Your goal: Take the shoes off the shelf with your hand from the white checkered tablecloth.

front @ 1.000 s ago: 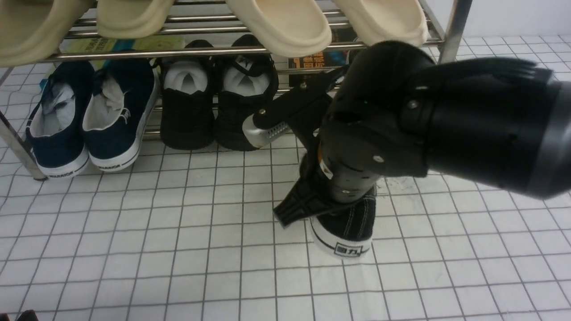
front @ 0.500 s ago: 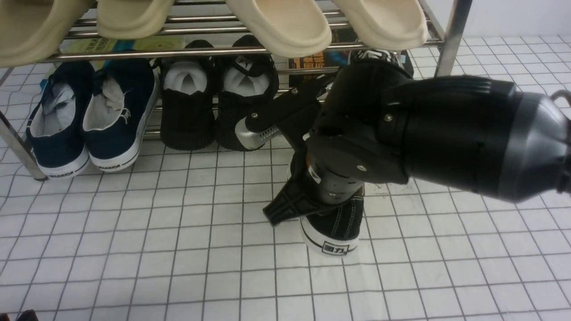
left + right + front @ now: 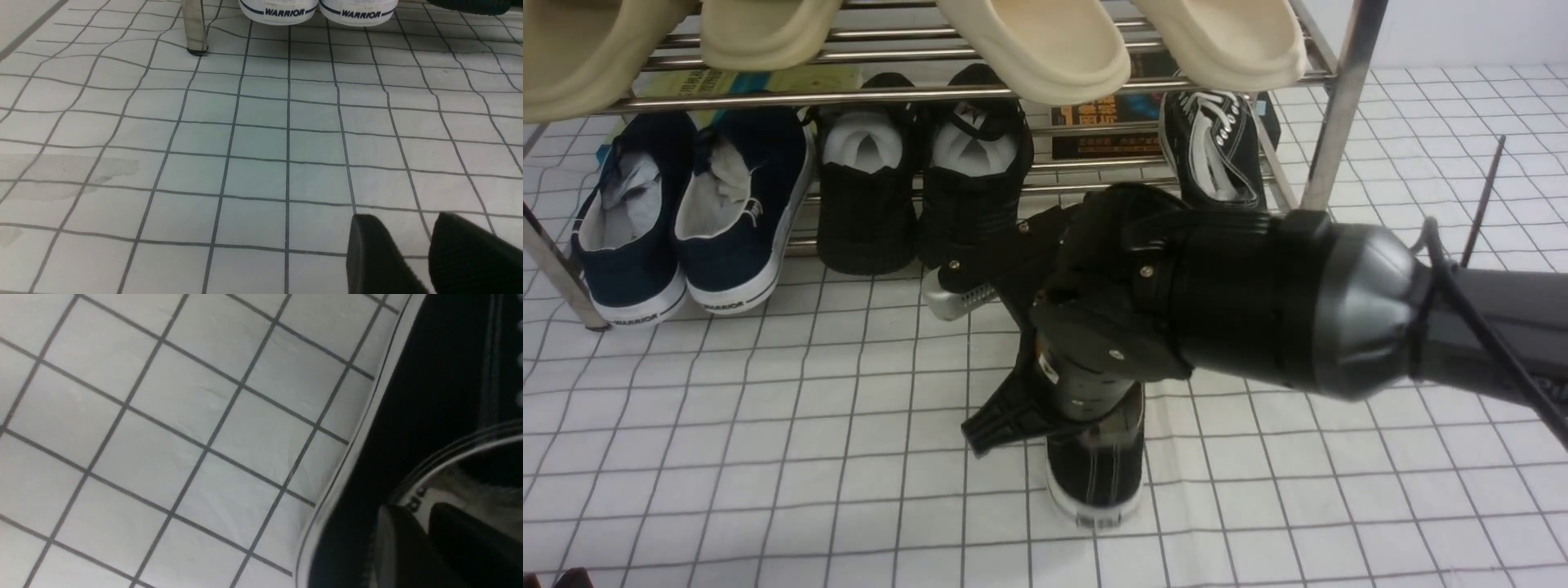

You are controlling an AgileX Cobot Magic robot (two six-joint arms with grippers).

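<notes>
1. The right gripper [image 3: 1086, 408], now opening at the collar of one black sneaker [image 3: 1094, 478], has lowered it to the tabletop in front of the shoe rack [image 3: 1327, 122] over the last second, so the first of the pair is nearly clear.
2. The sneaker rests directly under the gripper, heel toward the camera, sole at the checkered tabletop [image 3: 768, 457].
3. Beyond the gripper, the second sneaker [image 3: 1213, 147] waits on the rack.
4. The left gripper [image 3: 425, 253] hovers slightly parted, holding nothing.

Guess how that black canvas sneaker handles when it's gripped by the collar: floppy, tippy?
The black canvas sneaker probably flexes: the right tool pinched only soft collar fabric. Its flat white sole should settle without rolling on the checkered tablecloth. Held at the heel, the toe likely droops.
</notes>
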